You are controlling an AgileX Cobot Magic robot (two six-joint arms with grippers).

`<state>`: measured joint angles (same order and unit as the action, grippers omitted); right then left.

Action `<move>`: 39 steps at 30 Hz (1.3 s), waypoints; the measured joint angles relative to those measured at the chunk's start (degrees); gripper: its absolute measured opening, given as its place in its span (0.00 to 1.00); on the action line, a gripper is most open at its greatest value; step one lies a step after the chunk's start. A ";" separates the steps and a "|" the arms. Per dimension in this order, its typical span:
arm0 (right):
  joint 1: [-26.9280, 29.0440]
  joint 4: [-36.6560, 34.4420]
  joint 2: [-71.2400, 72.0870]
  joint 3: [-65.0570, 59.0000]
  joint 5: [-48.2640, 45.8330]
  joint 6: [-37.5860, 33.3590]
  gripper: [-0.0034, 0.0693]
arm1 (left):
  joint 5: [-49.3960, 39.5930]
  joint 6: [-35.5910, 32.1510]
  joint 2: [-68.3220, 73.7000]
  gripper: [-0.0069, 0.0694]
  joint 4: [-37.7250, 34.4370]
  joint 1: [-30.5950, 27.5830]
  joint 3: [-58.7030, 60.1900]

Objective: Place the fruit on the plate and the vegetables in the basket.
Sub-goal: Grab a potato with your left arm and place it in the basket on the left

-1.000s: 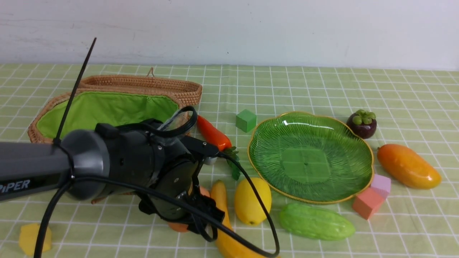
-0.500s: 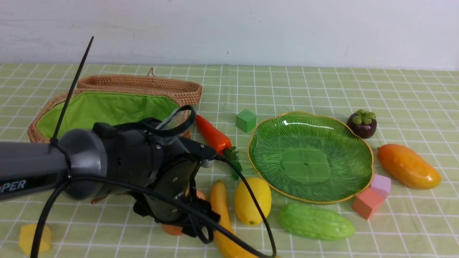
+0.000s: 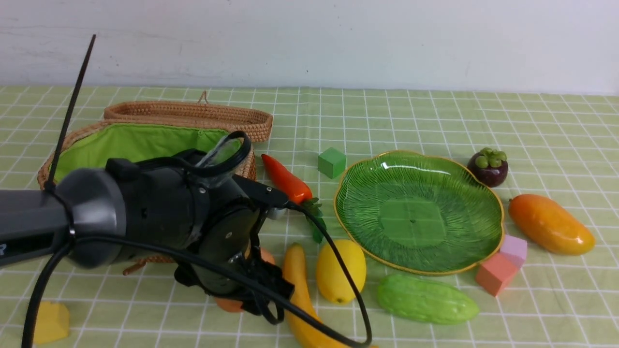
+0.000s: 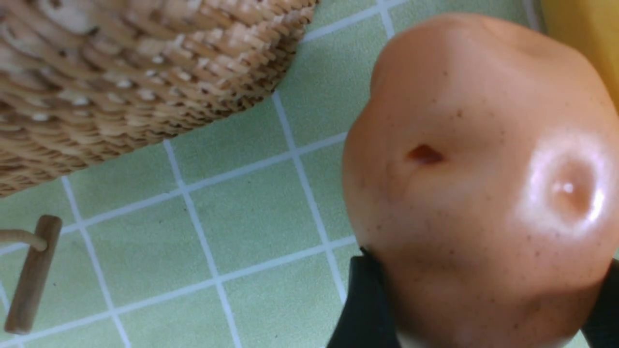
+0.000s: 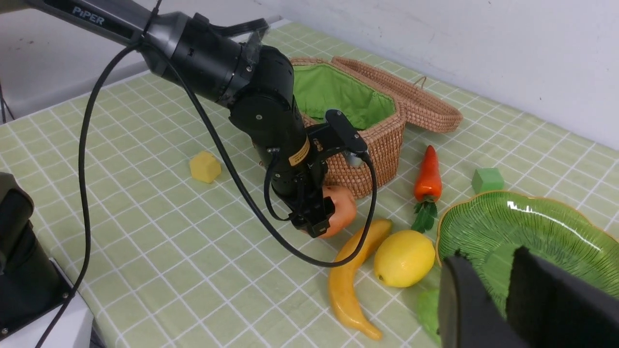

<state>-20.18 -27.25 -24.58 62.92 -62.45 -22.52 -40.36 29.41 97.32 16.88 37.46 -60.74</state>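
Potato (image 4: 474,183) in left pincer (image 5: 331,217), beside basket (image 4: 145,72) wall.

Orange-brown potato (image 4: 474,183) — clamped in left fingers (image 4: 360,309) — beside wicker basket (image 4: 121,72); banana (image 5: 353,285), lemon (image 5: 404,258) adjacent.

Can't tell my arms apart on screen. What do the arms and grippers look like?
Left arm: grey tube lettered PiPER in white, black wrist housing with a yellow label, looping black cable, black left gripper. Right gripper: plain black fingers.

Orange-brown speckled potato (image 4: 474,183); checked green tablecloth (image 4: 251,217).
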 joint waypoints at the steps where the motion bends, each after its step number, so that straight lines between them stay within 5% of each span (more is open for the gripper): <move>1: 0.00 0.00 0.00 0.00 0.00 0.00 0.27 | -0.07 -0.41 0.00 0.77 -0.05 0.00 0.00; 30: 0.00 0.74 0.00 0.00 0.06 0.03 0.30 | -4.62 -6.74 -1.32 0.77 -3.40 0.00 0.00; 39: 0.00 0.79 0.00 0.00 0.06 0.03 0.30 | -9.34 -15.99 -9.57 0.77 -12.89 0.00 0.00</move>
<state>-20.18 -26.46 -24.58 62.92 -62.40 -22.49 -49.70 13.42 87.75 4.00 37.46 -60.74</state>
